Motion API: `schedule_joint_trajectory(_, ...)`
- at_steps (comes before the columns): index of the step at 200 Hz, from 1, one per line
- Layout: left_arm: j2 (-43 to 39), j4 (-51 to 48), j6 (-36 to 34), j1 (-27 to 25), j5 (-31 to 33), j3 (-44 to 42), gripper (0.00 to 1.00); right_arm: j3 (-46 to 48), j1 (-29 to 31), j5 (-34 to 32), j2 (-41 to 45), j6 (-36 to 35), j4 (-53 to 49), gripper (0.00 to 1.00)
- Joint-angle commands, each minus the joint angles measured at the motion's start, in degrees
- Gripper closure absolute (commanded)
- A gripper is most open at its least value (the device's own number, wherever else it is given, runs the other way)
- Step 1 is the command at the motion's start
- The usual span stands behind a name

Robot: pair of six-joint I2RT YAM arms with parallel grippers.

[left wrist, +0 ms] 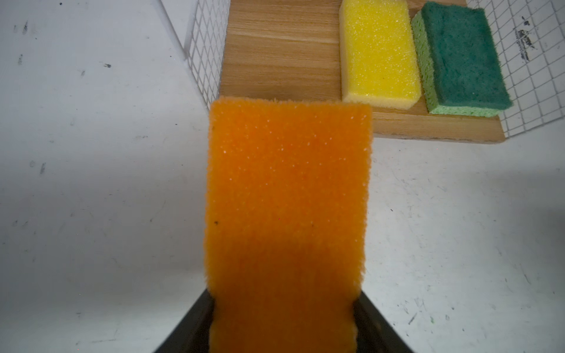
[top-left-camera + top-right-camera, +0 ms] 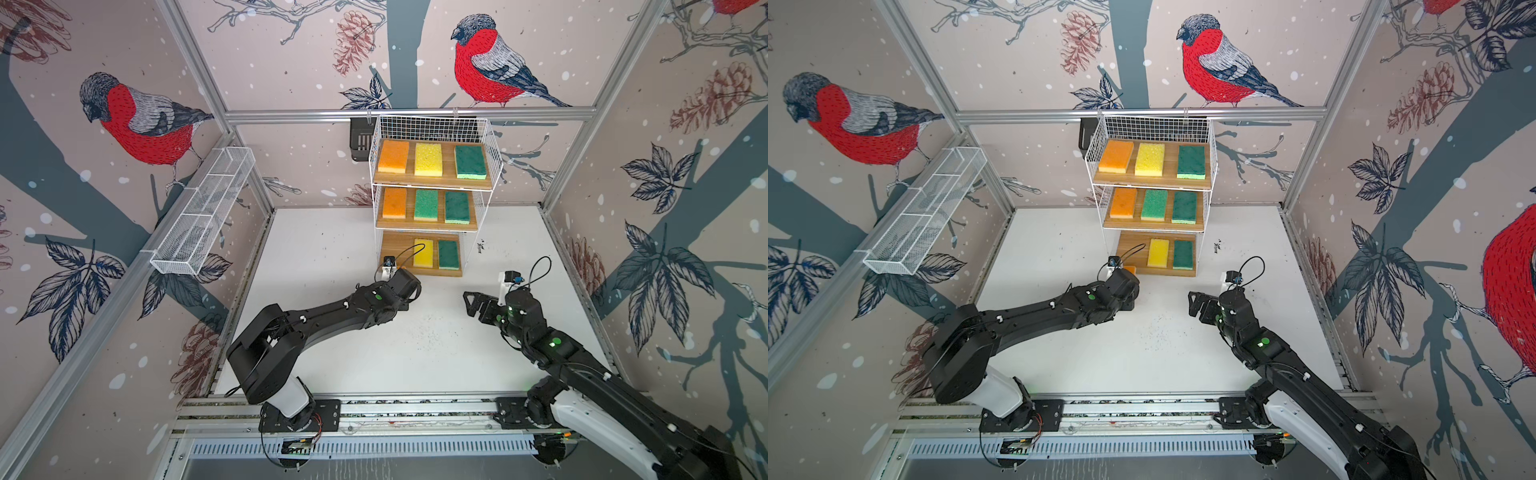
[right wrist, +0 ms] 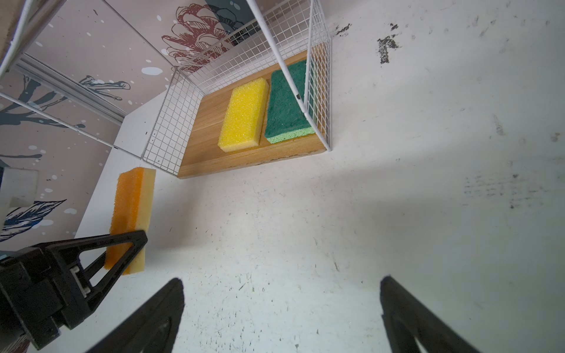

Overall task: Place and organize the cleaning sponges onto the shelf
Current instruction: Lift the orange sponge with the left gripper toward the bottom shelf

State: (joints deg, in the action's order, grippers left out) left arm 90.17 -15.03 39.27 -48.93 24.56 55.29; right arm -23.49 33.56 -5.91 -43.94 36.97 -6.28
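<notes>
The shelf (image 2: 397, 249) stands at the back of the table, with three sponges on its top board and three on the middle one. Its lowest board (image 1: 275, 55) carries a yellow sponge (image 1: 379, 52) and a dark green sponge (image 1: 464, 55); the board's left part is bare. My left gripper (image 1: 284, 305) is shut on an orange sponge (image 1: 287, 198), held just in front of that board's front-left corner. The right wrist view shows this orange sponge (image 3: 131, 207) off the table, on edge. My right gripper (image 3: 281, 284) is open and holds nothing, to the right over the table (image 2: 471, 301).
A long white mesh trough (image 2: 203, 212) hangs on the left wall. A small black basket (image 2: 360, 139) sits behind the shelf's top left corner. The white table (image 2: 324, 249) has dark specks. Both arm bases stand on the front rail (image 2: 415, 409).
</notes>
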Motion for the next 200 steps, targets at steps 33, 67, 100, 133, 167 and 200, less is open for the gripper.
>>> schedule_joint_trajectory(33, 0.4, 8.8, -6.1, 2.8, 0.2, -1.3, 0.40, -0.5, -1.2, 1.5, -0.8, -1.1, 0.9, 0.00)
schedule_joint_trajectory(67, 2.3, 9.5, -7.2, 3.7, 0.4, 0.8, 0.39, -0.2, -1.6, 1.3, -1.2, -0.2, 0.3, 0.00)
schedule_joint_trajectory(100, 4.3, 11.1, -8.0, 4.2, -0.1, 1.5, 0.39, -0.2, -1.8, 1.2, -1.2, 0.4, -0.2, 0.00)
schedule_joint_trajectory(133, 5.3, 12.4, -8.9, 4.5, -0.2, 3.7, 0.39, -0.8, -1.9, 1.0, -1.6, 0.6, -0.7, 0.00)
schedule_joint_trajectory(167, 6.7, 14.9, -10.0, 5.0, -0.1, 3.9, 0.39, -0.5, -1.9, 1.0, -1.8, 1.6, -0.5, 0.00)
schedule_joint_trajectory(200, 8.6, 17.4, -10.6, 5.7, 0.2, 4.0, 0.39, -0.4, -1.9, 1.7, -2.1, 2.2, -0.4, 0.00)
